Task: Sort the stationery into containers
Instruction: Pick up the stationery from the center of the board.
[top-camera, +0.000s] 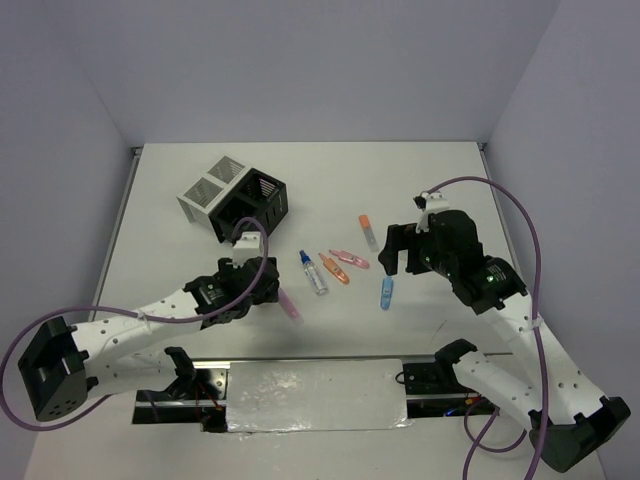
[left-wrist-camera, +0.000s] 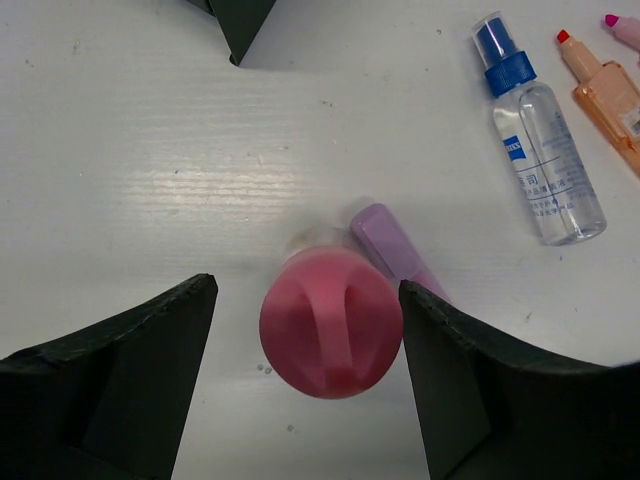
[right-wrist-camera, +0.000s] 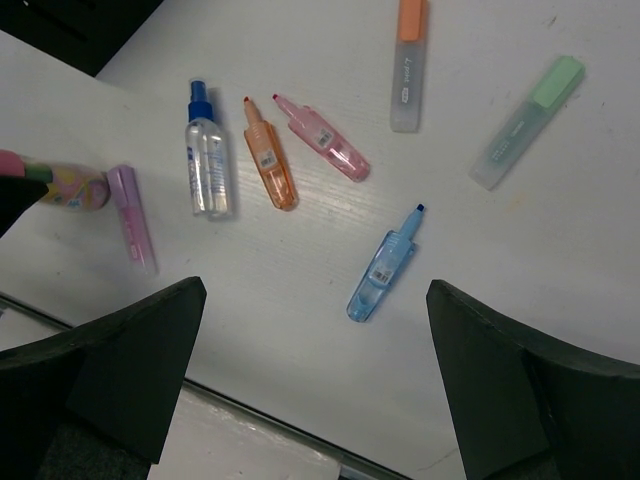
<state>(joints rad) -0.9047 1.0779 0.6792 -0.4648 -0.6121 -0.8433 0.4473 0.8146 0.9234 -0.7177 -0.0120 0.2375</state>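
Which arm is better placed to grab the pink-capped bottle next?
Left. The left end effector, open, straddles the pink-capped bottle; the right end effector hovers over the blue highlighter, farther off.

From my feeds, nothing reads outright. The clear spray bottle (left-wrist-camera: 545, 165) carries a small blue square logo and lines of blue print (too fine for me to make out). The orange-capped marker (right-wrist-camera: 408, 65) has dark lettering along its barrel, blurred. The orange marker (right-wrist-camera: 270, 165), pink marker (right-wrist-camera: 325, 140) and blue marker (right-wrist-camera: 382, 278) each bear a small sticker, illegible.
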